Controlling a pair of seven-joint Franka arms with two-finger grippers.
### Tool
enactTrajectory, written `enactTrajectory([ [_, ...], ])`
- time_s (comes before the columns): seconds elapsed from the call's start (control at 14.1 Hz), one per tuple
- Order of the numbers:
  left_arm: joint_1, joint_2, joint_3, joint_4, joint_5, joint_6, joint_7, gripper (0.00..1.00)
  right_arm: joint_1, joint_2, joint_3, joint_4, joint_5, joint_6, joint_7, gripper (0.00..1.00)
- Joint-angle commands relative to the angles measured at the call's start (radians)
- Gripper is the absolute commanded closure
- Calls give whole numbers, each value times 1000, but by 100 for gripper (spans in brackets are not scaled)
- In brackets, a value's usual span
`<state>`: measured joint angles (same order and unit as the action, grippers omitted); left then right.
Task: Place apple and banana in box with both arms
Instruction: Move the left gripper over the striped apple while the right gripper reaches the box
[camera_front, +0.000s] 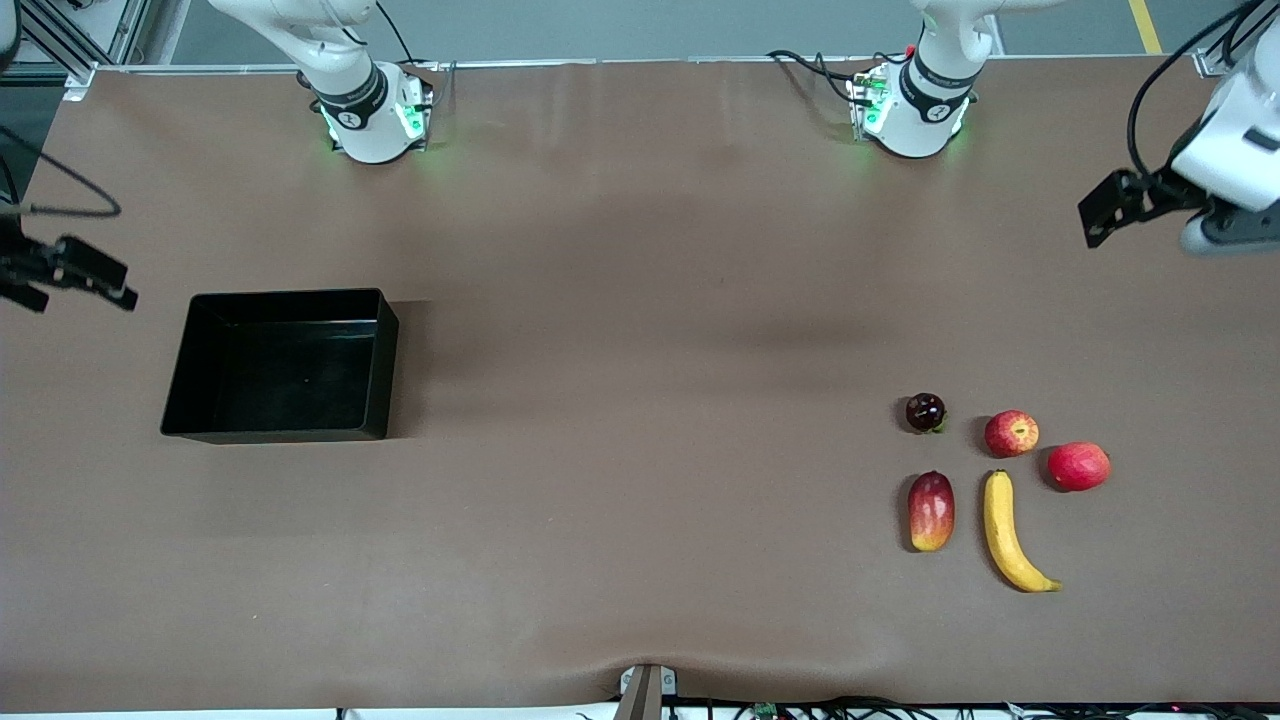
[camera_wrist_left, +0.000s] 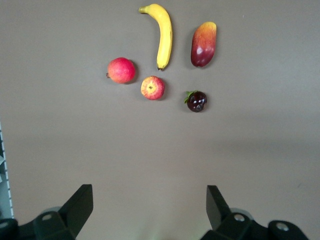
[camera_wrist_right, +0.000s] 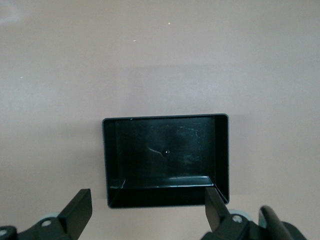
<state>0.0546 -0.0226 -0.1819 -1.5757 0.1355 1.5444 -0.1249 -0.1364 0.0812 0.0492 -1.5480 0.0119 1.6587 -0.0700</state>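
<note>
The apple (camera_front: 1011, 433), small and red with yellow streaks, lies toward the left arm's end of the table, and the yellow banana (camera_front: 1010, 533) lies nearer the front camera than it. Both show in the left wrist view, the apple (camera_wrist_left: 152, 88) and the banana (camera_wrist_left: 162, 35). My left gripper (camera_wrist_left: 150, 207) is open and empty, high over bare table well short of the fruit. The black box (camera_front: 290, 294) stands empty toward the right arm's end. My right gripper (camera_wrist_right: 148, 210) is open and empty, high up beside one wall of the box (camera_wrist_right: 165, 118).
A plain red fruit (camera_front: 1078, 466) lies beside the apple, a red-yellow mango-like fruit (camera_front: 931, 511) beside the banana, and a dark purple fruit (camera_front: 925, 412) farther from the front camera than the mango-like fruit. Brown table stretches between the box and the fruit.
</note>
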Motion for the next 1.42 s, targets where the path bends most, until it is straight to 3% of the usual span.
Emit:
enactTrajectory([
  [0.0, 8, 27, -4, -58, 13, 126, 11, 0, -35, 124, 9, 20, -6, 9, -4, 0],
  [0.43, 57, 49, -4, -357, 26, 566, 24, 0, -167, 255, 12, 14, 0, 67, -27, 0],
  [0.64, 83, 95, -4, -412, 30, 663, 68, 0, -184, 265, 8, -49, -6, 81, -16, 0],
  [0.85, 145, 168, -5, -470, 27, 844, 206, 0, -271, 351, 8, -70, -4, 228, -81, 0],
  [0.99, 146, 225, -4, -471, 30, 894, 263, 0, -308, 394, 8, -78, -4, 266, -180, 0],
  [1.35, 183, 334, -4, -460, 30, 953, 425, 0, -322, 387, 11, -236, 2, 394, -234, 0],
])
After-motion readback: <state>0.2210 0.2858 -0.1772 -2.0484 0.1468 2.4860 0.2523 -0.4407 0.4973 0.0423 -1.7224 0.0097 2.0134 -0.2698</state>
